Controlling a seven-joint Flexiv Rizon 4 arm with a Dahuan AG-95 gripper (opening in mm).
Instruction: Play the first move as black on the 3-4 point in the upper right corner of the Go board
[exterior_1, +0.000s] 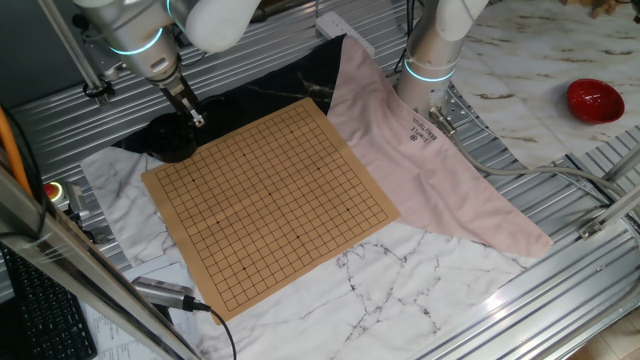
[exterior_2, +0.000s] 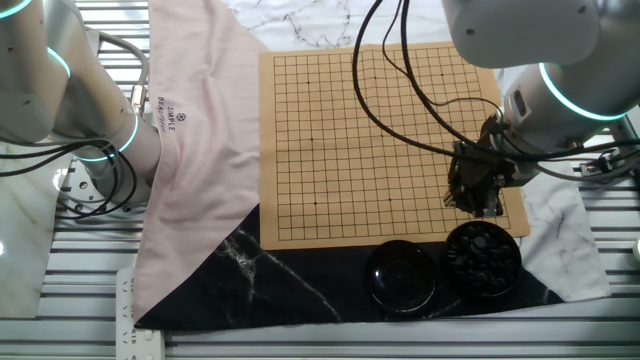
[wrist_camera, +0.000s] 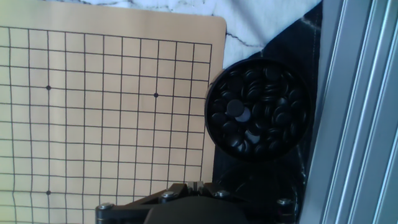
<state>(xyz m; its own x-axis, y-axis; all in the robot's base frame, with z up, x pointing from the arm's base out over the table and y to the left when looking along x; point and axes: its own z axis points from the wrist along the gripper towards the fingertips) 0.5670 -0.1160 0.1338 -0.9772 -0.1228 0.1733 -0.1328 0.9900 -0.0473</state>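
hand view | black stones (wrist_camera: 258, 112) heaped in round bowl (wrist_camera: 211, 127) just right of go board (wrist_camera: 106, 112) | gripper (exterior_2: 478, 195) over board edge near bowl, jaw state cannot tell | stones likely light, hard, slippery: pinch one across its rim

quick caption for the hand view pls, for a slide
Hand view: bowl of black stones beside the corner of the bare Go board, no stone played yet.
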